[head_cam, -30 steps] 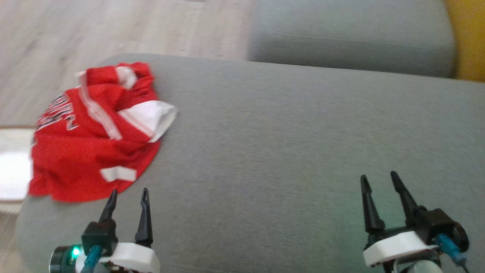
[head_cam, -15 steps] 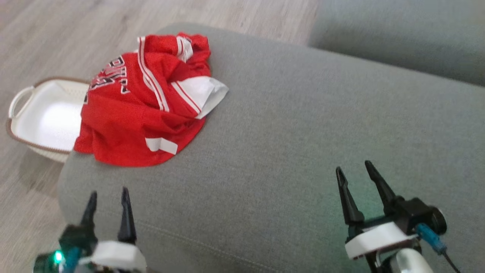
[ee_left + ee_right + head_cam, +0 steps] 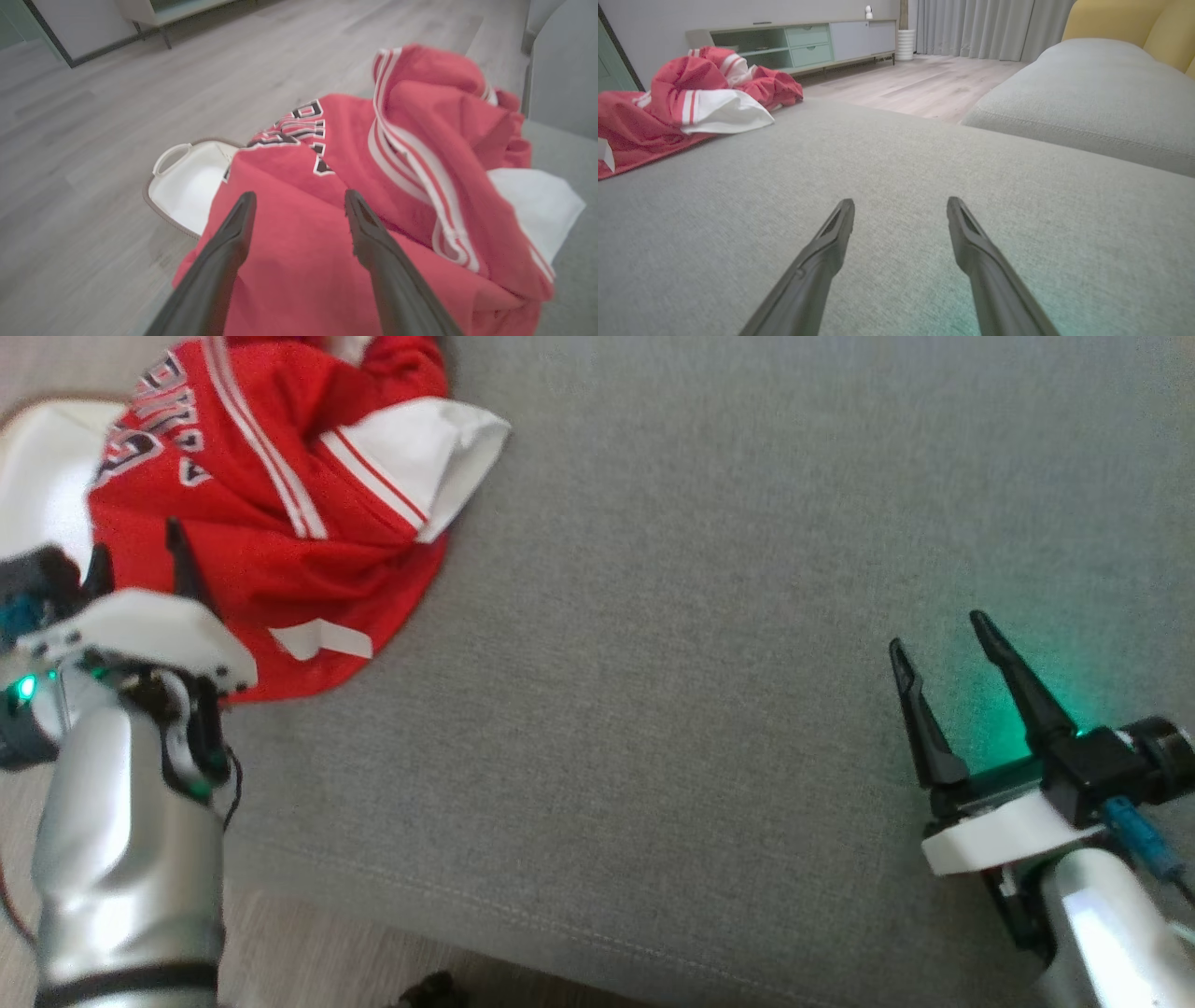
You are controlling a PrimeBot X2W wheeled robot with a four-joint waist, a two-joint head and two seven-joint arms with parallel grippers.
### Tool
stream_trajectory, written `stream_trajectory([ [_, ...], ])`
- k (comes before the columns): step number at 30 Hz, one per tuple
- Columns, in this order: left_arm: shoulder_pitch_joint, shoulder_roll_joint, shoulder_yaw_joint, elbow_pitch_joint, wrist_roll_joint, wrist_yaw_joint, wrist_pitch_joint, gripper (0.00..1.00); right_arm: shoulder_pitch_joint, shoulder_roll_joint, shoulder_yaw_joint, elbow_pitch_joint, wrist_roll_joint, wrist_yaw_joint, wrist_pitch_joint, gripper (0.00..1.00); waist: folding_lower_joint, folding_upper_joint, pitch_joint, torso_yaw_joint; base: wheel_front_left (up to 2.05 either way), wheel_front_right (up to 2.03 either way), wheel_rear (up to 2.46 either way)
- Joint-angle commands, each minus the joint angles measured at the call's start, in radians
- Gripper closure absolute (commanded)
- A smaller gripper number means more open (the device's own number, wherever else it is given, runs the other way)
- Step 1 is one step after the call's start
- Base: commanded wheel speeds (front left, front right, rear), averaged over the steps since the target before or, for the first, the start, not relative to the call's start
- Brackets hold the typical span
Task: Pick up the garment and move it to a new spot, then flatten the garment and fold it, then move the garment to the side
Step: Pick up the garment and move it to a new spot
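A crumpled red shirt (image 3: 280, 523) heaps up on the left corner of the grey cushion (image 3: 700, 663), beneath the spread fingers of the left gripper (image 3: 135, 543). From there to the right gripper (image 3: 938, 635) the cushion is bare, open room for a pass. Past the left edge a white basket (image 3: 187, 191) sits on the floor (image 3: 93, 116), partly overhung by the shirt. A second cushion (image 3: 1087, 93) rises off to the right.

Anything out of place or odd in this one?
The red garment lies bunched at a corner of the grey cushion, one edge seemingly hanging past it above the white basket on the floor. Nothing looks spilled or damaged. The left tool and right tool are open.
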State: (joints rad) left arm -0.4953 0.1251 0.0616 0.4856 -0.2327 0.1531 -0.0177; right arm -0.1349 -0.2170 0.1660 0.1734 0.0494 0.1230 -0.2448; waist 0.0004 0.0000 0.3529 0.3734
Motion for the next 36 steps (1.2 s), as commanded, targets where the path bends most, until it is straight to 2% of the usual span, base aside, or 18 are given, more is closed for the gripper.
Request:
stream_trajectory([
  [1, -0.038, 0.049, 0.041, 0.011, -0.004, 0.009, 0.019, 0.00, -0.025, -0.016, 0.026, -0.045, -0.008, 0.008, 0.006, 0.00, -0.0004, 0.0000, 0.073, -0.022, 0.00, 0.00, 0.00],
  [7, -0.176, 0.063, 0.028, 0.267, -0.007, 0.023, 0.100, 0.00, -0.017, -0.054, 0.005, -0.120, -0.001, 0.008, 0.043, 0.00, -0.0004, 0.0000, 0.123, -0.034, 0.00, 0.00, 0.00],
  [10, -0.212, 0.054, 0.019, 0.363, -0.022, -0.007, 0.113, 0.00, -0.003, -0.064, -0.003, -0.149, 0.003, 0.008, 0.058, 0.00, -0.0004, 0.0000, 0.124, -0.038, 0.00, 0.00, 0.00],
  [11, -0.222, 0.051, 0.017, 0.387, -0.027, -0.016, 0.110, 0.24, 0.003, -0.065, -0.006, -0.155, 0.004, 0.008, 0.062, 0.00, -0.0004, 0.0000, 0.120, -0.038, 0.00, 0.00, 0.00],
  [12, -0.231, 0.048, 0.016, 0.406, -0.035, -0.032, 0.106, 1.00, 0.010, -0.066, -0.008, -0.159, 0.006, 0.008, 0.065, 0.00, -0.0004, 0.0000, 0.113, -0.037, 0.00, 0.00, 0.00],
  [17, -0.271, 0.072, 0.019, 0.437, -0.047, -0.067, 0.035, 1.00, 0.040, -0.051, -0.015, -0.162, 0.012, 0.008, 0.070, 0.00, -0.0004, 0.0000, 0.055, -0.027, 0.00, 0.00, 0.00],
  [21, -0.309, 0.112, 0.008, 0.390, -0.037, -0.091, -0.002, 1.00, 0.065, -0.026, -0.012, -0.142, 0.021, 0.008, 0.056, 0.00, -0.0004, 0.0000, -0.013, -0.016, 0.00, 0.00, 0.00],
  [24, -0.342, 0.137, -0.002, 0.304, -0.033, -0.111, 0.001, 1.00, 0.073, -0.002, -0.005, -0.119, 0.029, 0.008, 0.040, 0.00, -0.0004, 0.0000, -0.060, -0.017, 0.00, 0.00, 0.00],
  [25, -0.354, 0.152, -0.007, 0.236, -0.036, -0.125, 0.029, 1.00, 0.075, 0.018, 0.003, -0.104, 0.031, 0.008, 0.030, 0.00, -0.0004, 0.0000, -0.084, -0.024, 0.00, 0.00, 0.00],
  [29, -0.331, 0.180, -0.010, 0.094, -0.038, -0.131, 0.083, 1.00, 0.077, 0.046, 0.023, -0.068, 0.034, 0.008, 0.013, 0.00, -0.0004, 0.0000, -0.130, -0.051, 0.00, 0.00, 0.00],
  [31, -0.317, 0.180, -0.008, 0.054, -0.042, -0.130, 0.088, 1.00, 0.079, 0.051, 0.024, -0.059, 0.034, 0.008, 0.008, 0.00, -0.0004, 0.0000, -0.141, -0.059, 0.00, 0.00, 0.00],
  [36, -0.196, 0.142, -0.014, -0.159, -0.076, -0.140, 0.105, 1.00, 0.096, 0.077, 0.028, -0.027, 0.034, 0.008, -0.008, 0.00, -0.0004, 0.0000, -0.201, -0.110, 0.00, 0.00, 0.00],
])
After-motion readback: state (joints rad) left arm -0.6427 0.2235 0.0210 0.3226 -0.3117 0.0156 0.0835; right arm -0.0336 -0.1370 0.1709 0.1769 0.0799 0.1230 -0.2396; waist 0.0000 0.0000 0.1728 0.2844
